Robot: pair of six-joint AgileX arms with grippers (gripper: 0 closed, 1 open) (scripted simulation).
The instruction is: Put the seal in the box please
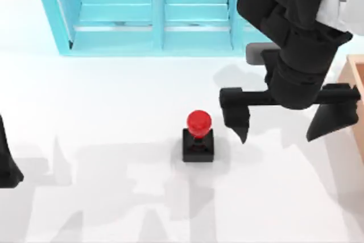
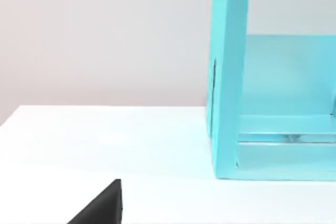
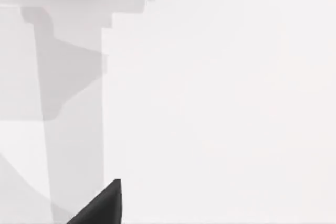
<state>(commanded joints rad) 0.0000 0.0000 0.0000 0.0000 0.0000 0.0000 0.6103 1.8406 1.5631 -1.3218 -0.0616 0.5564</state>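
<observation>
The seal [image 1: 198, 136] stands upright near the middle of the white surface [image 1: 102, 112], its glossy red round knob above a matte black square block, so its long axis runs vertical. The right gripper [image 1: 278, 126] hovers with its fingers wide apart and empty; the seal lies at about nine o'clock from them, just beside the nearer fingertip. That makes the right arm much the nearer one. The left gripper [image 1: 7, 163] is parked at the surface's left edge; I cannot tell its state. The tan, straight-walled box [image 1: 356, 78] sits at three o'clock, the smooth turquoise shelf unit [image 1: 153, 15] at twelve.
</observation>
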